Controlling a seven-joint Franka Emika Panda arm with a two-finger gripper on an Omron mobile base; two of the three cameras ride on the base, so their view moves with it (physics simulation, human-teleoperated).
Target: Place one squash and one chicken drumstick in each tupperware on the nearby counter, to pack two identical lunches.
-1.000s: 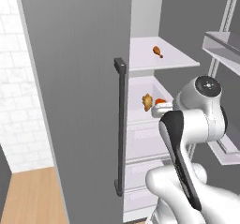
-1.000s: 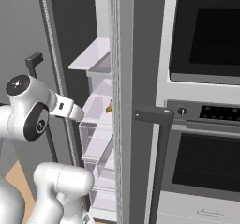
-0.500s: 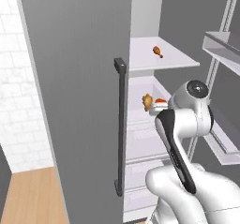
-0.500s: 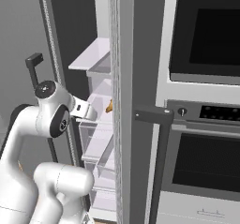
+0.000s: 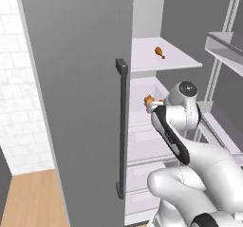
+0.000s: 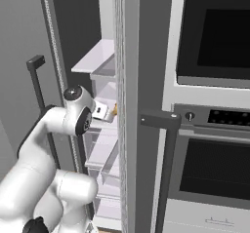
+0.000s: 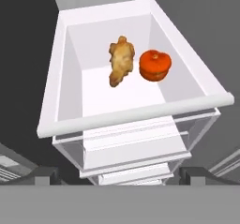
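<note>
Left base view: the fridge door (image 5: 76,88) stands open with its dark handle (image 5: 121,126) facing the camera. On the upper white shelf (image 5: 163,62) lies one chicken drumstick (image 5: 160,52), alone and well above the arm. One level down, a second drumstick (image 5: 149,100) shows just past the arm's wrist, with a sliver of orange squash (image 5: 160,101) beside it, mostly hidden by the arm.

Right base view: the arm reaches into the fridge from the left, its wrist level with the white drawer (image 6: 105,88). A small golden bit of the second drumstick (image 6: 114,110) peeks out just beyond the hand, next to the edge of the door. To the right stands the oven (image 6: 215,129).

Hand view: the pincer (image 7: 119,175) is spread wide and holds nothing, its two dark tips far apart at the bottom. Ahead of it, beyond the drawer's front lip, the second drumstick (image 7: 120,61) and the round orange-red squash (image 7: 155,65) rest on the drawer floor, just beside each other, the squash to the right. Both are well apart from the pincer tips.
</note>
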